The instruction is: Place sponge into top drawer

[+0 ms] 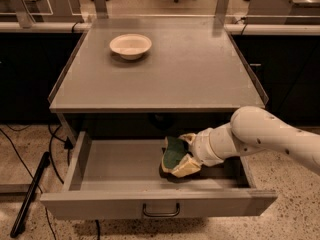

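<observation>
- The top drawer (112,165) stands pulled open beneath the desk (190,76), its flat grey front panel nearest the camera and a small dark bar handle (161,211) at the panel's middle.
- The claw (177,155) is inside the open drawer, right of centre and below the desk's front edge.
- The claw pinches the sponge (173,154): one pale finger shows above the block and one below it, with the block caught between them.
- The sponge is tilted, with its dark green scouring face turned towards the left and towards the camera; pale yellow shows along its lower edge.
- A dark shadow lies on the drawer floor right under the sponge. Whether the sponge touches the floor or hangs just over it cannot be told.
- The left half of the drawer floor shows as plain grey metal.
- The arm (265,134) is white and thick. It comes in from the right edge, passes over the drawer's right side wall and slopes down to the wrist behind the claw.
- On the desk sits a cream round bowl (130,45), upright, near the back left, well apart from the drawer and the claw.
- The floor (295,219) around the desk is speckled.
</observation>
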You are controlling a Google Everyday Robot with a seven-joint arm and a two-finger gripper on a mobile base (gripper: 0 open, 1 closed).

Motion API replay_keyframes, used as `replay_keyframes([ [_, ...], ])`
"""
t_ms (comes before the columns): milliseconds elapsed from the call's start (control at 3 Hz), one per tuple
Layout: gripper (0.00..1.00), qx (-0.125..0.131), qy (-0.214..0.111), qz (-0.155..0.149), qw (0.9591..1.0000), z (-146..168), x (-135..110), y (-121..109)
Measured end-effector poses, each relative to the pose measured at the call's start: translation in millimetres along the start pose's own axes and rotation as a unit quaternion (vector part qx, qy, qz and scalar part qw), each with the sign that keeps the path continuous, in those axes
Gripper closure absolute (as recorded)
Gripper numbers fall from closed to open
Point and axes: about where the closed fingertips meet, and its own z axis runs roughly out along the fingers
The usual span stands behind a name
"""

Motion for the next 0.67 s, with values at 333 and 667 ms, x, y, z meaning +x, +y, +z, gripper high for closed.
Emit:
replay_keyframes([
  [333, 1.0, 0.004, -0.009, -0.002, 1.0, 12.4, 5.2, -4.6],
  [667, 1.0, 0.003, -0.011, -0.004, 0.9999, 25.5, 11.0, -7.3],
])
